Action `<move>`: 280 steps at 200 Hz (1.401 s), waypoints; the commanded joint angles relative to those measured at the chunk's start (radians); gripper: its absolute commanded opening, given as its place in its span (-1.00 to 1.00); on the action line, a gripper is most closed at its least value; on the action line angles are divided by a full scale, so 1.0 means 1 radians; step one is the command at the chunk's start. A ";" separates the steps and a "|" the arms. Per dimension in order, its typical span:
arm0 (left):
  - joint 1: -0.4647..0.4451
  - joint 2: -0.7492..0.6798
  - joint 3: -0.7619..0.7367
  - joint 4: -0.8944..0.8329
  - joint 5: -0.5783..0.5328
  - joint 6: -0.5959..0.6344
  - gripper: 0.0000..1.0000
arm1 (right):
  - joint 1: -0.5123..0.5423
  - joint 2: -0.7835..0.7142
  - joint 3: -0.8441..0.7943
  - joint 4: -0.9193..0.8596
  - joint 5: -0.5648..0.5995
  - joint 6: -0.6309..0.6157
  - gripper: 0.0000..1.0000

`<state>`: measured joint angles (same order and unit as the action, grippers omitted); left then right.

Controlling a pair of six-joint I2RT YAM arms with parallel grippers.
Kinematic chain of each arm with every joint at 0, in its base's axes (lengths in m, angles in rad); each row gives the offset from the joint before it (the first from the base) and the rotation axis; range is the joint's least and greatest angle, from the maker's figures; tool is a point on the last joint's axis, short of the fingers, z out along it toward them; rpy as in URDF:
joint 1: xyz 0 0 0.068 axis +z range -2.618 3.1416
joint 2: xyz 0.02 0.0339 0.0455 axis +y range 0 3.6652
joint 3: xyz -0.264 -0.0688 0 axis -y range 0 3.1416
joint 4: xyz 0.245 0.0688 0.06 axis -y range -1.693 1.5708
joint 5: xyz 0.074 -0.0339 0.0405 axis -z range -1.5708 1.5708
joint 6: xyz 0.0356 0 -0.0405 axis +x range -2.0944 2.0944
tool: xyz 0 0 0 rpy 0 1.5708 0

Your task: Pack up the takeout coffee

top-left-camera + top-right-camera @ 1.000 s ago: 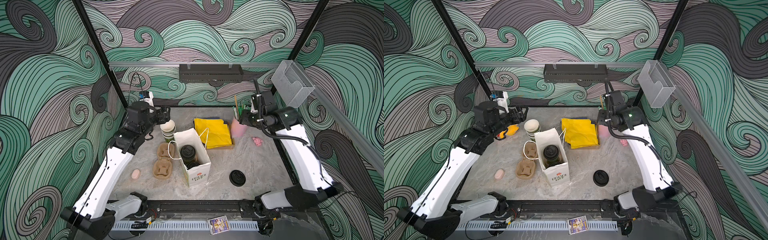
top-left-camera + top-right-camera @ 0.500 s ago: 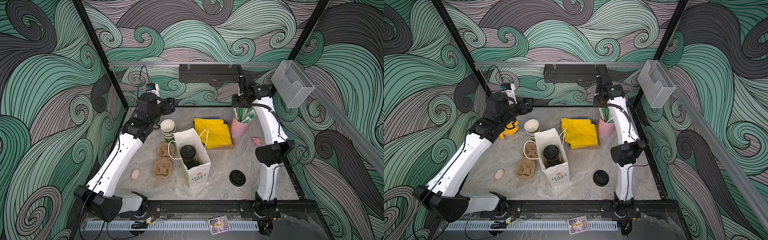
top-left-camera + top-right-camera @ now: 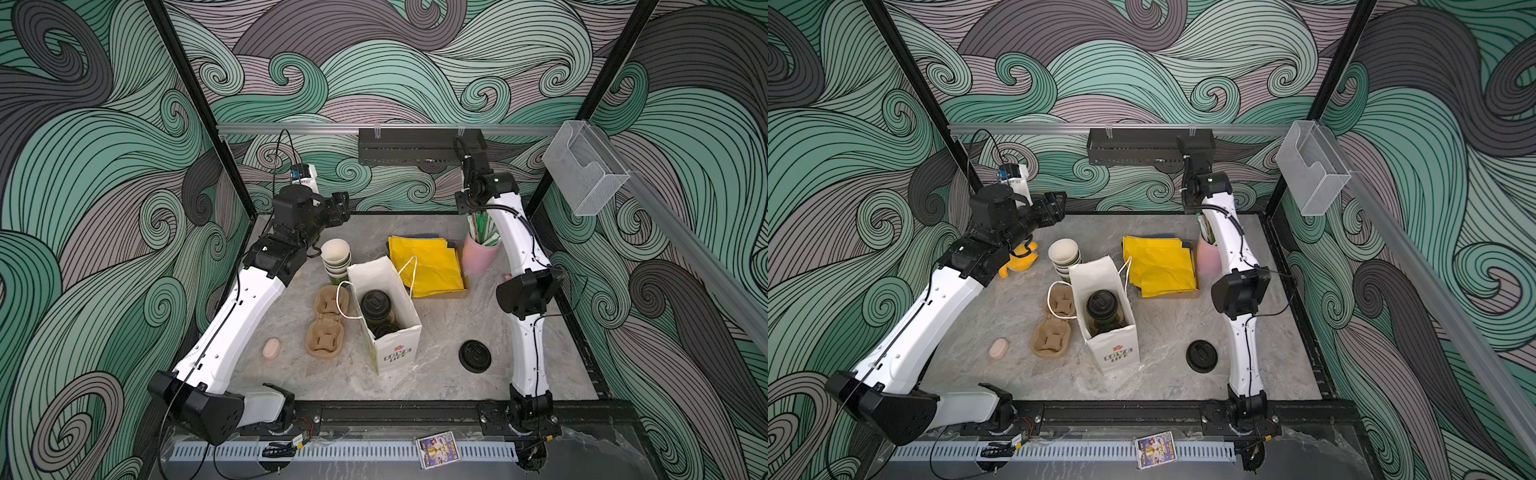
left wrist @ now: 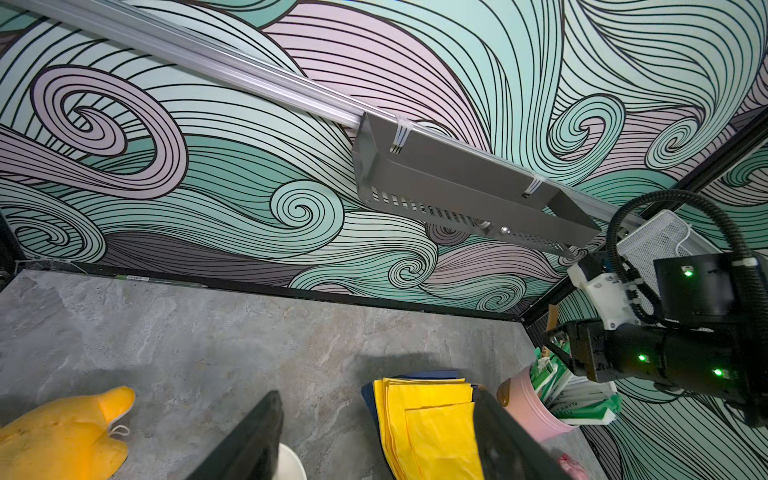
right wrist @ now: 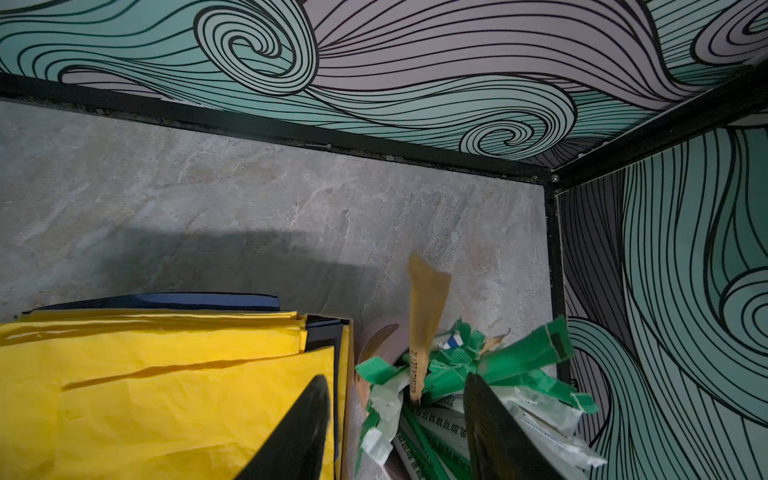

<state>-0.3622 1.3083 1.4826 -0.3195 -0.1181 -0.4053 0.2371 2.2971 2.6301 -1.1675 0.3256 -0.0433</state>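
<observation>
Top views, bag: a white paper bag [image 3: 395,353] stands upright and open-mouthed in the middle of the grey stone-look bench [image 3: 440,332]. It sits between the brown pulp cup carriers [image 3: 326,326] and a loose flat black lid [image 3: 475,356].
Top views, takeout coffee: a paper cup with a round black sip lid [image 3: 375,302] stands inside the bag. A second black-lidded cup [image 3: 386,330] shows partly, just beside it.
Top views, left arm: the left gripper [image 3: 341,204] hangs over the far left of the bench. It is behind the stack of lidless nested cups [image 3: 336,254] and well apart from the bag.
Top views, right arm: the right gripper [image 3: 465,204] points down over the pink cup of green paper packets [image 3: 478,257], beside the pile of folded yellow bags [image 3: 428,266].
Left wrist view, jaws: spread wide with nothing between them. Bare bench, a yellow soft toy [image 4: 62,432] and the yellow bags lie beyond.
Right wrist view, jaws: apart and pinching nothing, poised over the green packets. One brown packet [image 5: 426,316] sticks up above the rest.
</observation>
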 commanded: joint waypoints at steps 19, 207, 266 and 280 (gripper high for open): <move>0.003 -0.034 0.012 -0.016 -0.015 0.023 0.47 | -0.010 0.042 0.005 0.076 0.070 -0.057 -0.07; 0.005 -0.099 0.023 -0.126 -0.045 0.003 0.40 | -0.017 0.019 -0.026 0.180 0.038 -0.065 -0.87; 0.005 -0.132 -0.011 -0.128 -0.051 -0.029 0.39 | -0.014 -0.150 -0.197 0.282 0.010 -0.082 -0.90; 0.004 -0.137 -0.017 -0.130 -0.050 -0.035 0.39 | -0.014 -0.202 -0.268 0.339 0.000 -0.090 -0.90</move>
<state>-0.3622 1.1927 1.4761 -0.4274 -0.1539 -0.4210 0.2249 2.2013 2.4332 -0.9306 0.3515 -0.1020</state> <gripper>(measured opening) 0.695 0.053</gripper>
